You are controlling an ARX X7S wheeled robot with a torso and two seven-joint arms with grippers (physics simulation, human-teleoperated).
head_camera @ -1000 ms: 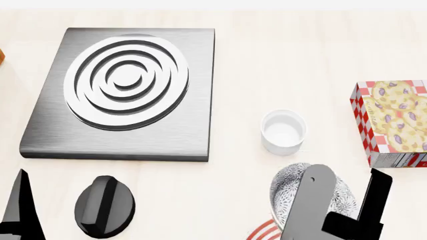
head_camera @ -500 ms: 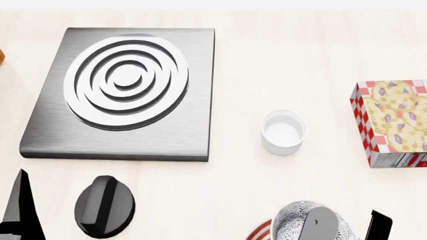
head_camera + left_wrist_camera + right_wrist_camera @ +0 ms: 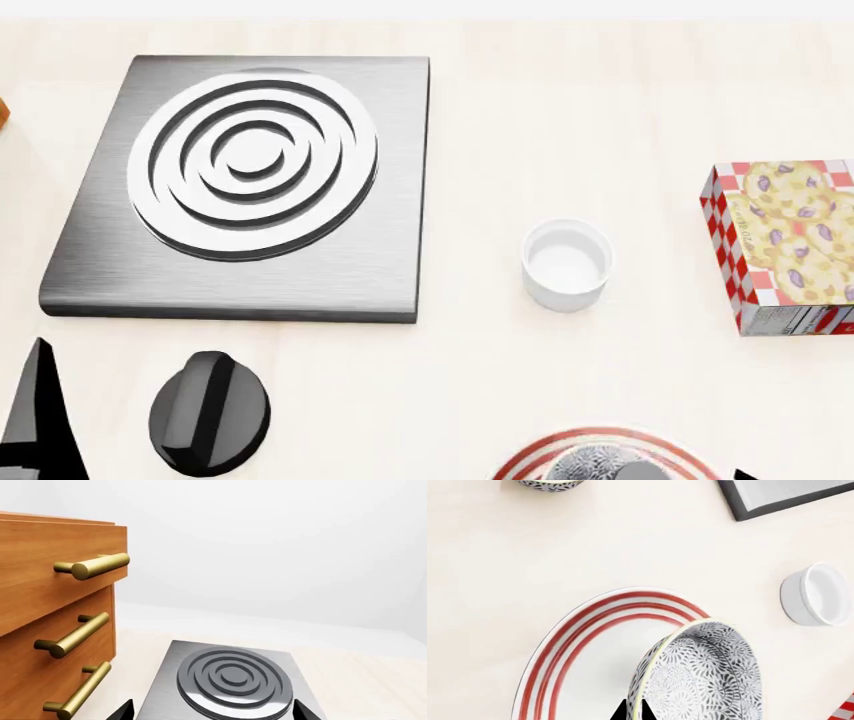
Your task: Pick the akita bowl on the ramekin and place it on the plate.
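The akita bowl [image 3: 700, 675], patterned dark and white, is tilted over the plate [image 3: 587, 670], a white plate with red rings. My right gripper [image 3: 632, 713] is shut on the bowl's rim, one finger on each side of the wall. I cannot tell whether the bowl touches the plate. In the head view only the bowl's top [image 3: 601, 468] and the plate's far rim [image 3: 561, 442] show at the near edge. The ramekin [image 3: 567, 262] stands empty beyond them, also seen from the right wrist [image 3: 817, 600]. My left gripper [image 3: 212, 715] is open, holding nothing.
A steel stove plate [image 3: 254, 170] with rings lies at the far left, a black knob [image 3: 210, 412] in front of it. A cookie box [image 3: 787, 245] sits at the right. A second patterned bowl [image 3: 550, 484] stands apart from the plate. Wooden drawers [image 3: 53, 625] flank the stove.
My right gripper has carried the bowl toward the near edge and down over the plate, mostly leaving the head view. More of the plate's rim shows now. The left arm has not moved.
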